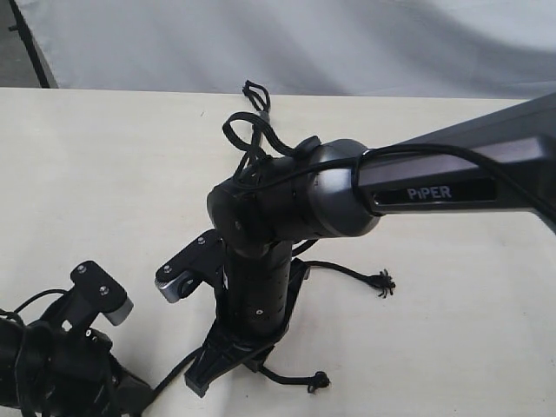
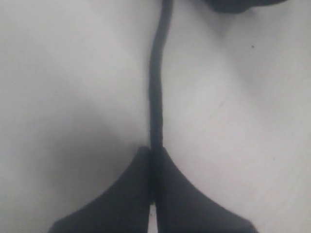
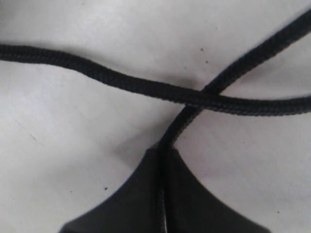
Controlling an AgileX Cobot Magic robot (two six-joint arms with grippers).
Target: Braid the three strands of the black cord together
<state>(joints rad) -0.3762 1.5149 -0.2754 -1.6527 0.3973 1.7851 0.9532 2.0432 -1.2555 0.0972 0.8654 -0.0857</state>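
The black cord's short loop [image 1: 254, 90] lies at the table's far middle; most of the cord is hidden under my right arm [image 1: 287, 204]. Two strands come out beside that arm, one ending in a frayed tip [image 1: 380, 282], the other in a knotted tip [image 1: 317, 380]. My right gripper [image 3: 163, 151] points down at the table and is shut on one strand [image 3: 243, 63], which crosses a second strand [image 3: 97, 73] just past the fingertips. My left gripper [image 2: 154, 151] is shut on a single strand [image 2: 155, 87] that runs straight away from it over the table.
The cream table [image 1: 104, 174] ends at a far edge with a grey backdrop [image 1: 304, 43] behind. My left arm [image 1: 61, 347] sits at the near left corner, close to the right arm's gripper base [image 1: 217, 356]. Glossy arm cables [image 1: 248, 135] loop above the right wrist.
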